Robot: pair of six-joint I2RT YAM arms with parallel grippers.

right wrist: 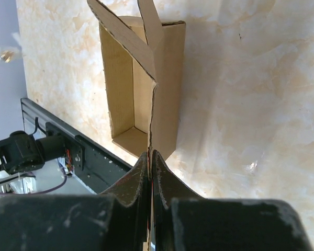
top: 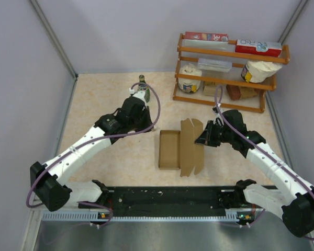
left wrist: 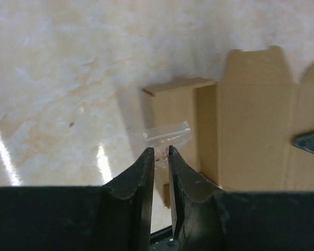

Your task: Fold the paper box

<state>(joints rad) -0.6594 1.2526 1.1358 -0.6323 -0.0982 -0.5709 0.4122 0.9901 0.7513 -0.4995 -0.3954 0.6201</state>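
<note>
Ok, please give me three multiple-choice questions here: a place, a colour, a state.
1. Where does the wooden rack stand? A far right corner; B near left edge; C between the arm bases.
2. What colour is the paper box? A white; B brown; C red.
3. How is the right gripper? A open above the box; B shut on the box's flap; C shut, holding nothing.
Answers: A, it stands at the far right; B, plain brown cardboard; B, it pinches the flap's edge.

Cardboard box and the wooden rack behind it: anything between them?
Just bare tabletop between box and rack, seen in the top view; a purple cable loops beside it.
</note>
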